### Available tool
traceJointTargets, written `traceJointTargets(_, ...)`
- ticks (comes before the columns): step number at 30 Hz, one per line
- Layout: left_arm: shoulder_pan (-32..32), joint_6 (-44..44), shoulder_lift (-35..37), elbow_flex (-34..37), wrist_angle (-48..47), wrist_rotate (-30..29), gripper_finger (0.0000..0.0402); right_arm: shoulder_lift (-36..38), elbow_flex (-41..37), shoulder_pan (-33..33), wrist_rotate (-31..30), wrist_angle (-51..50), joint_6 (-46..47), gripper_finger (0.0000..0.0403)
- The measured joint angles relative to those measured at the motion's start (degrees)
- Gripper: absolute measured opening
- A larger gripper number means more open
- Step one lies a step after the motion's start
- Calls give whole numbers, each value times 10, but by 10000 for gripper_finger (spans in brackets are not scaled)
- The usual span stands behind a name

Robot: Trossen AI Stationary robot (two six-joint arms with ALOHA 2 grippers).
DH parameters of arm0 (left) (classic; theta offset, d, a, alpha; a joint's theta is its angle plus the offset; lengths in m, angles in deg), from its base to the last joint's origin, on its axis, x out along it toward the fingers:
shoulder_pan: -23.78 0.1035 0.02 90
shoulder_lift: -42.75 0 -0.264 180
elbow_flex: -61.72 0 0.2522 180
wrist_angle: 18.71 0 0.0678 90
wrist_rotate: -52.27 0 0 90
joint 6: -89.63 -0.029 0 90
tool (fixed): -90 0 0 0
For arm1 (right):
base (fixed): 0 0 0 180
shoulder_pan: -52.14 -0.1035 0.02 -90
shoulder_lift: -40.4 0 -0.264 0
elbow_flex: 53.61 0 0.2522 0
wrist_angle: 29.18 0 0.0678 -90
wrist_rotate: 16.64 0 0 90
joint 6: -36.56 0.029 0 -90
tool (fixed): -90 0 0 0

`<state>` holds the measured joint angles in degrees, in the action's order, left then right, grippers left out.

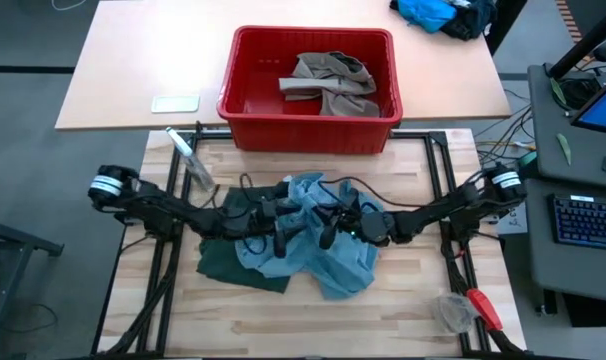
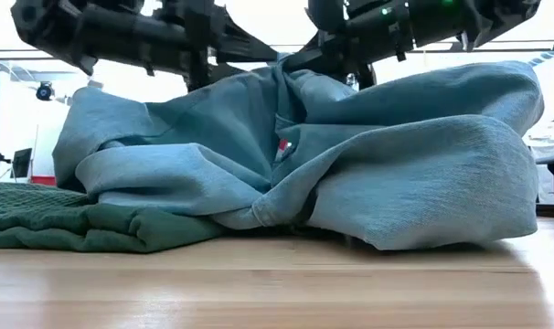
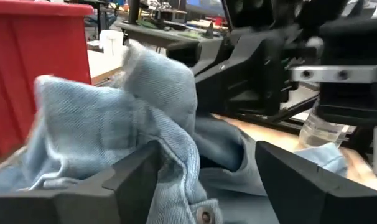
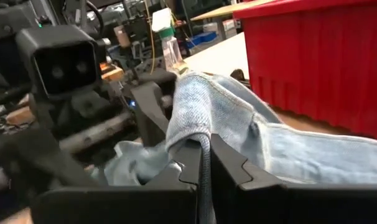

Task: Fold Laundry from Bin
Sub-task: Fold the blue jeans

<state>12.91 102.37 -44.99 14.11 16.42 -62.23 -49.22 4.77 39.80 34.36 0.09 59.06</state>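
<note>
The light blue denim trousers [image 1: 318, 250] lie heaped at the table's middle, partly on top of the dark green shorts [image 1: 228, 255], which lie flat on the wood. My left gripper [image 3: 204, 180] comes in from the table's left and stands open, with a raised denim fold [image 3: 170, 106] between its fingers. My right gripper [image 4: 201, 165] comes in from the right and is shut on another denim fold. The two grippers meet above the heap [image 2: 350, 174]. The red bin [image 1: 245, 110] stands at the far side with a khaki piece [image 1: 333, 85] inside. My left gripper is open and level. The denim fold sags between its fingers and lies against the inner side of one finger [image 3: 139, 177]; it is not pinched. My right gripper pinches a denim fold [image 4: 191, 130] between its two fingers, level, from the table's right. The fold stands up above the fingertips. The remaining denim trails down slack onto the heap.
A clear bottle [image 1: 190, 160] lies at the wood table's far left corner. A red-handled tool [image 1: 483, 308] and a clear object [image 1: 453, 312] lie near the right front. A bright blue cloth heap [image 1: 433, 12] sits at the far right. Bare wood [image 1: 283, 320] lies in front.
</note>
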Motion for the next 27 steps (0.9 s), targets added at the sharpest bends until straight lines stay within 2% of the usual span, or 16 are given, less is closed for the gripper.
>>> traceJointTargets(4, 1, -9, -58, -36, 20, -3, 257, -15, 18, 0, 1, 1, -6, 9)
traceJointTargets(10, 2, -25, -115, -87, 25, -40, 257, -20, 33, 0, 27, -10, -30, 10)
traceJointTargets(14, 1, -53, -128, -97, 26, -64, 237, -16, 36, 0, 33, -19, -30, 15)
traceJointTargets(16, 0, -62, -128, -97, 29, -78, 214, -13, 36, 0, 34, -25, -30, 20)
traceJointTargets(19, 0, -71, -127, -96, 29, -94, 159, -12, 36, 0, 33, -32, -20, 33)
traceJointTargets(24, -3, -86, -126, -95, 29, -102, 30, -4, 36, 0, 31, -46, -6, 74)
traceJointTargets(27, -12, -107, -120, -95, 30, -102, 23, 23, 36, 0, 36, -97, 5, 106)
